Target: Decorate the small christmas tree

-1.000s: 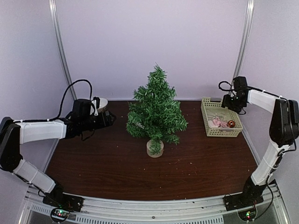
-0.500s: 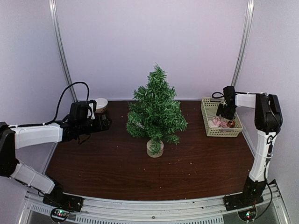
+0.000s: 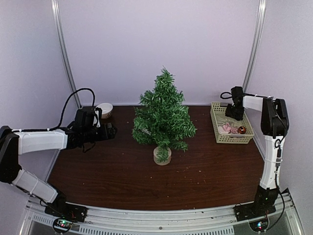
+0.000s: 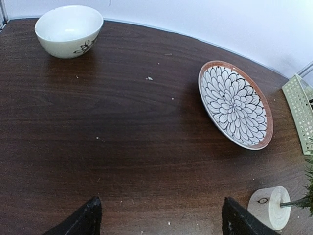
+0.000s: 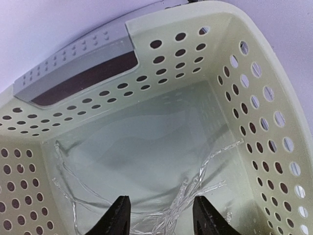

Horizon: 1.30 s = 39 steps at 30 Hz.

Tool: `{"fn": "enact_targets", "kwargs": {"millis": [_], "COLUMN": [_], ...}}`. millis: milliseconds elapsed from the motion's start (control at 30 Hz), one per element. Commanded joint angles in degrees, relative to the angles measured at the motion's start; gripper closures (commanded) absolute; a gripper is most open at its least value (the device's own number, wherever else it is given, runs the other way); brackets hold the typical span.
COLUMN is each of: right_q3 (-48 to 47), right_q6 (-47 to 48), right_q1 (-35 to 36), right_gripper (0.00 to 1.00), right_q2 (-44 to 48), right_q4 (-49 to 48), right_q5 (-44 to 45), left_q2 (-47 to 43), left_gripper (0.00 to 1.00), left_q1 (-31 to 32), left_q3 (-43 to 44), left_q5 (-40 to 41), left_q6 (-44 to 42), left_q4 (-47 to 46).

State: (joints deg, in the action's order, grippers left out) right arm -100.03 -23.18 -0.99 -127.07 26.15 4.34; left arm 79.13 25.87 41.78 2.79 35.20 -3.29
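The small christmas tree (image 3: 164,115) stands upright mid-table on its pale round base (image 3: 162,155), which also shows in the left wrist view (image 4: 268,207). No decoration shows on it. My right gripper (image 3: 236,112) reaches down into the far end of a pale perforated basket (image 3: 219,134). In the right wrist view its jaws (image 5: 163,218) stand apart, open, over a tangle of clear thin strands (image 5: 205,188) on the basket floor. A pink item (image 3: 226,128) and a reddish ball (image 3: 241,129) lie at the basket's near end. My left gripper (image 3: 111,129) is open left of the tree, with only dark table between its fingers (image 4: 90,218).
A white bowl (image 4: 69,30) sits at the table's back left corner. A flower-patterned plate (image 4: 234,104) with a brown rim lies beyond the left gripper, behind the tree. The basket's walls (image 5: 254,112) close in around the right gripper. Purple walls surround the table.
The right arm has swung in and dropped its gripper into the basket's far end, and its jaws have narrowed. The left arm has lowered and drawn slightly back, still open.
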Motion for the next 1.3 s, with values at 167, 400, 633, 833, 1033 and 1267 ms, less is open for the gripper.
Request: {"fn": "enact_targets", "kwargs": {"millis": [167,400,633,833,1033,1267], "right_q3": [-3.8,-5.1,-5.1,-3.2,0.1,0.0], "right_q6": [-1.8,-1.6,-1.1,3.2,4.7,7.1], "right_q1": [0.3,0.2,0.3,1.0,1.0,1.0], "right_gripper": [0.61,0.66,1.0,1.0,1.0,1.0], "right_q2": [-2.5,-3.5,-1.6,9.0,21.7,33.8], "right_q4": [4.6,6.5,6.3,5.8,2.7,-0.6], "right_q5": [1.1,1.0,-0.5,-0.9,-4.1,-15.5], "left_q2": [0.7,-0.5,-1.2,-2.9,-6.4,-12.7], "left_gripper": [0.16,0.16,0.16,0.16,0.16,0.16], "left_q1": [0.1,0.1,0.1,0.1,0.9,1.7], "left_q3": [2.1,1.9,1.5,1.5,1.8,2.9], "left_q5": [1.0,2.0,1.9,-0.2,-1.0,-0.7], "left_q6": [-0.7,-0.7,-0.7,-1.5,-4.2,-8.6], "left_q4": [-1.1,-0.1,0.0,-0.7,-1.1,0.6]}}
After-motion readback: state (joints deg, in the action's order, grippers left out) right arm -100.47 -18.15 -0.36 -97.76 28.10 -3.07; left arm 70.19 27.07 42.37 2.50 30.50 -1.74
